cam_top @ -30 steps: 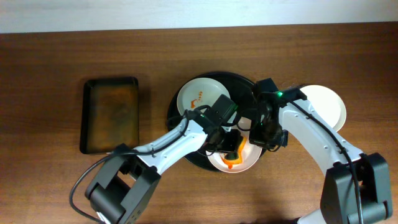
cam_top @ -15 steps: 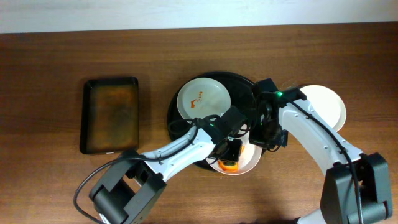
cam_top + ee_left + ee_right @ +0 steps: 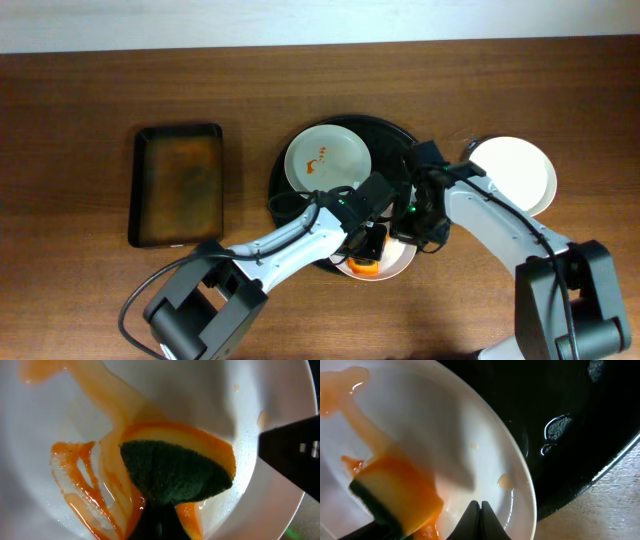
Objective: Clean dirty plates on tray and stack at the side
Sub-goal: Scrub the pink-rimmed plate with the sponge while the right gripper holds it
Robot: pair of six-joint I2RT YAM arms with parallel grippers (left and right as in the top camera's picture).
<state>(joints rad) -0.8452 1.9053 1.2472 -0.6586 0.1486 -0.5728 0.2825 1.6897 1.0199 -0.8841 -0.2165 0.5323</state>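
Note:
A white plate smeared with orange sauce (image 3: pixel 398 262) lies at the front of the round black tray (image 3: pixel 290 200). My left gripper (image 3: pixel 367 248) is shut on a green and orange sponge (image 3: pixel 175 472), which is pressed onto this plate (image 3: pixel 60 410) among the sauce streaks. My right gripper (image 3: pixel 480 509) is shut, with its tips resting on the plate's inner surface (image 3: pixel 445 425) near the rim; it also shows in the overhead view (image 3: pixel 415 228). A second plate with small orange stains (image 3: pixel 327 157) lies at the tray's back. A clean white plate (image 3: pixel 512 172) sits on the table to the right.
A dark rectangular tray (image 3: pixel 178 185) lies on the wooden table at the left. In the right wrist view the black tray's wet surface (image 3: pixel 570 420) and the table edge (image 3: pixel 615 505) show beyond the plate's rim. Both arms cross closely over the round tray.
My left gripper has moved the sponge toward the plate's front edge. My right gripper has shifted slightly left and forward on the plate.

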